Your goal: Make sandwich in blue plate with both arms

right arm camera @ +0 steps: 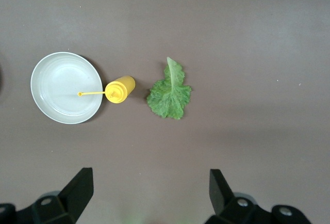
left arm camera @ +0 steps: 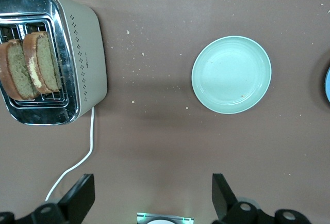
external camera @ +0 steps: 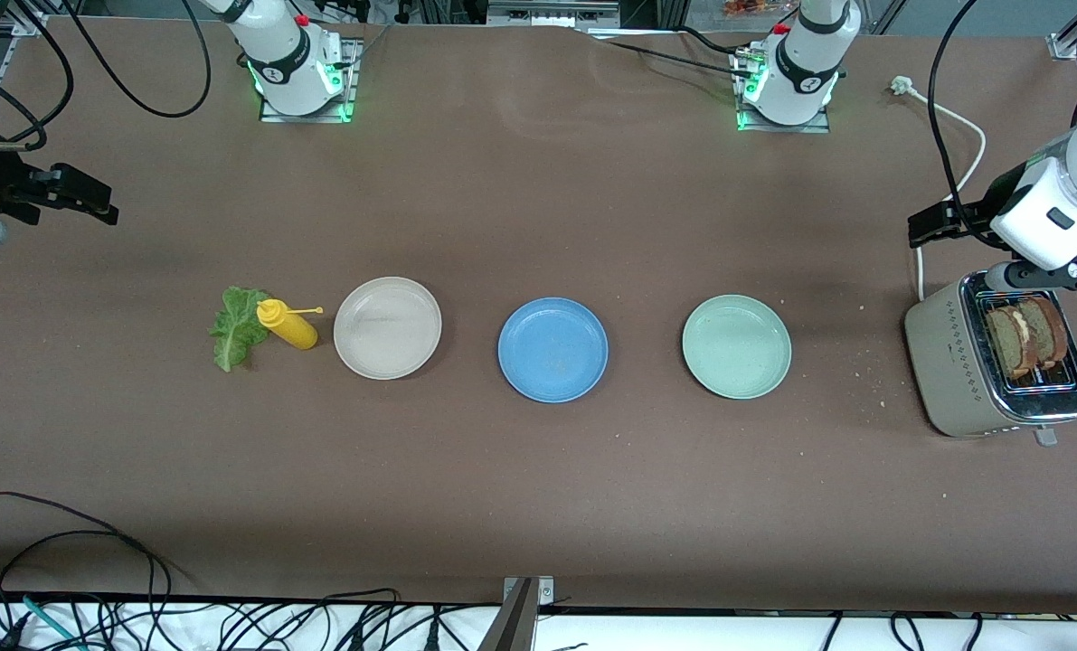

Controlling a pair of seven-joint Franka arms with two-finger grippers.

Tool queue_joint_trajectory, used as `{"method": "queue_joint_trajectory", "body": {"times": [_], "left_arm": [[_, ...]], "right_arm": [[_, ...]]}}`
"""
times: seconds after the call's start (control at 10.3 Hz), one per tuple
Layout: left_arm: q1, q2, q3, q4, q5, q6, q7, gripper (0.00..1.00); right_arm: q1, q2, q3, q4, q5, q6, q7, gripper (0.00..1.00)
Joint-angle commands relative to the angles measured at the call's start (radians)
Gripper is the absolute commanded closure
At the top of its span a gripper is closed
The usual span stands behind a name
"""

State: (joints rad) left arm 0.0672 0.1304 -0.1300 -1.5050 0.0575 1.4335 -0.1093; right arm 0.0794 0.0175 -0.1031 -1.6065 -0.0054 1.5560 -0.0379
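Blue plate (external camera: 552,350): bare, mid-desk, at 3 o'clock of the beige plate (external camera: 387,327) and 9 o'clock of the mint plate (external camera: 736,346).
Lettuce (external camera: 236,325): flat on the desk (external camera: 538,506), just clear of the yellow bottle (external camera: 288,325) beside the beige plate.
Bread slices (external camera: 1030,336): two, upright in the toaster (external camera: 990,366), at 3 o'clock of the mint plate.
Left hand (left arm camera: 152,195): fingers wide, holding nothing, over bare desk near the toaster.
Right hand (right arm camera: 149,193): wide, holding nothing, over bare desk near the lettuce.

Bright, even overhead light — soft faint shadows, sharp focus throughout.
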Motion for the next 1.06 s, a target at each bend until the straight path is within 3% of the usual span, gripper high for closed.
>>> {"method": "queue_joint_trajectory", "body": {"times": [0.0,0.58,0.97], "left_arm": [[0.002,0.003,0.006,0.012,-0.028,-0.018,0.007,0.0],[0.014,0.005,0.012,0.014,-0.025,-0.028,0.007,0.0],[0.091,0.005,0.013,0.022,-0.015,-0.025,0.007,0.0]], "right_arm": [[-0.013,-0.002,0.014,0.016,0.001,-0.019,0.007,0.0],[-0.013,-0.002,0.014,0.016,0.001,-0.02,0.007,0.0],[-0.013,-0.002,0.014,0.016,0.001,-0.019,0.007,0.0]]}}
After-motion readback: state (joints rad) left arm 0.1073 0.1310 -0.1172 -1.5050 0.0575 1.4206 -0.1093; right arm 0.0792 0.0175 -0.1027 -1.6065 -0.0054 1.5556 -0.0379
